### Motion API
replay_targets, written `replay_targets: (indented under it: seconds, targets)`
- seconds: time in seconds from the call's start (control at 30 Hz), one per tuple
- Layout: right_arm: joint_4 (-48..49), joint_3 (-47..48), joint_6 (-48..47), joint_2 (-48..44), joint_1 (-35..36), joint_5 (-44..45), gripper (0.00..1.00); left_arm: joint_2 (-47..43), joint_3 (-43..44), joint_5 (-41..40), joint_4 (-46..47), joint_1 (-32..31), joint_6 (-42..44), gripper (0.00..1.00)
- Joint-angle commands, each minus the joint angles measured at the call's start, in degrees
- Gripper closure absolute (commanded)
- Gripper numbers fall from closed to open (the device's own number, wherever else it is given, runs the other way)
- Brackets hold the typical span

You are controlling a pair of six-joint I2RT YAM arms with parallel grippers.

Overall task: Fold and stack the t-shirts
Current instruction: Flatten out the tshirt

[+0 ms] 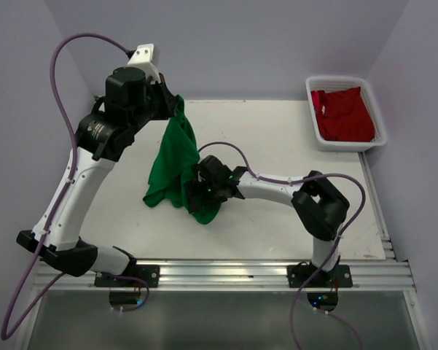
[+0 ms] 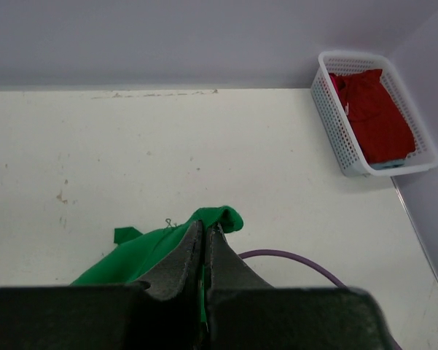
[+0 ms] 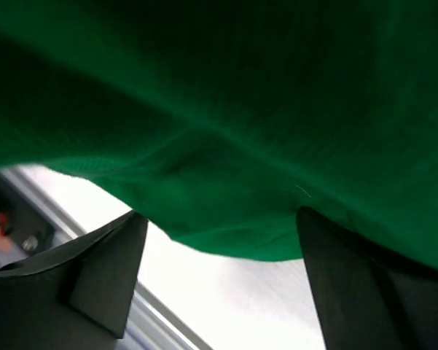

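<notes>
Hanging from the left gripper (image 1: 178,103), the green t-shirt (image 1: 176,157) drops as a long bunched strip from high over the middle of the table (image 1: 277,131) to a crumpled lower end that rests on the tabletop. In the left wrist view this gripper's two dark fingers (image 2: 192,257) are pressed almost together, with only a thin sliver of green cloth showing in the slit between them, so the jaws are clamped on a fold of the shirt's upper edge. A small lip of fabric pokes out past the fingertips.

The right gripper (image 1: 202,187) sits low at the shirt's bottom end, tucked against the hanging cloth. In its wrist view, its fingers (image 3: 106,273) stand wide apart. Green cloth fills the upper frame and sags across the gap at fingertip level. The jaws are spread and not closed on anything; the hem runs up against one fingertip, though whether it truly touches I cannot tell.

The red t-shirt (image 1: 342,114) lies crumpled inside the white mesh basket (image 1: 315,125) at the far right corner of the table, well apart from both arms.
</notes>
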Motion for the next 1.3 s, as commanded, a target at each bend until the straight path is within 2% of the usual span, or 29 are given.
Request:
replay_targets:
  seconds: [0.0, 0.17, 0.27, 0.3, 0.37, 0.4, 0.43, 0.47, 0.6, 0.73, 0.77, 1.0, 1.1, 1.13, 1.27]
  targets:
    - [-4.4, 4.6, -0.2, 3.1, 1.6, 11.0, 0.16, -3.8, -1.5, -1.4, 4.1, -0.1, -0.7, 1.0]
    - [-5.9, 6.8, 0.9, 6.9, 3.3, 12.1, 0.29, -5.2, -3.6, -2.5, 4.2, -0.1, -0.6, 1.0]
    - [-6.1, 6.5, 1.3, 7.5, 4.1, 13.3, 0.44, -6.2, -4.5, -2.8, 4.4, -0.1, -0.8, 1.0]
    - [-6.1, 6.4, 1.4, 7.7, 4.4, 12.9, 0.54, -6.5, -5.0, -2.9, 4.6, -0.1, -0.9, 1.0]
    - [-6.1, 5.4, 1.7, 7.5, 4.5, 12.9, 0.64, -7.0, -5.5, -3.3, 4.7, -0.1, -0.9, 1.0]
    - [-6.1, 5.3, 1.8, 6.7, 4.7, 12.9, 0.73, -7.2, -5.8, -3.4, 4.6, -0.1, -0.9, 1.0]
    - [-6.7, 4.8, 2.0, 5.8, 4.7, 13.6, 0.94, -7.3, -5.9, -3.5, 4.5, -0.1, -0.8, 1.0]
    - [-7.4, 4.5, 2.1, 5.0, 4.8, 14.2, 1.0, -7.3, -6.0, -3.7, 4.3, -0.1, -0.7, 1.0]
    - [-11.4, 2.9, 0.4, -3.8, 5.2, 17.8, 1.0, -8.1, -6.4, -5.5, 3.7, 0.0, 0.1, 1.0]
    - [-19.8, 2.7, -2.9, -16.0, 5.2, 19.8, 1.0, -9.7, -8.0, -8.0, 2.7, -0.1, 0.6, 1.0]
    - [-21.9, 3.7, -4.6, -20.8, 5.2, 20.3, 1.0, -10.2, -8.4, -9.0, 2.4, -0.1, 0.7, 1.0]
    - [-36.7, 10.6, -7.8, -37.5, 5.2, 26.3, 1.0, -15.5, -10.3, -12.3, -0.8, -0.1, -0.1, 1.0]
    - [-42.2, 16.0, -6.5, -40.2, 5.2, 31.0, 0.98, -18.0, -7.8, -13.6, -3.5, -0.1, -1.4, 1.0]
    - [-44.9, 18.6, -5.6, -40.1, 5.2, 36.0, 0.96, -18.5, -7.0, -14.1, -4.0, -0.1, -1.7, 1.0]
    - [-51.7, 23.6, -1.1, -35.8, 3.2, 47.3, 0.98, -19.6, -1.5, -17.5, -7.9, -0.1, -3.4, 1.0]
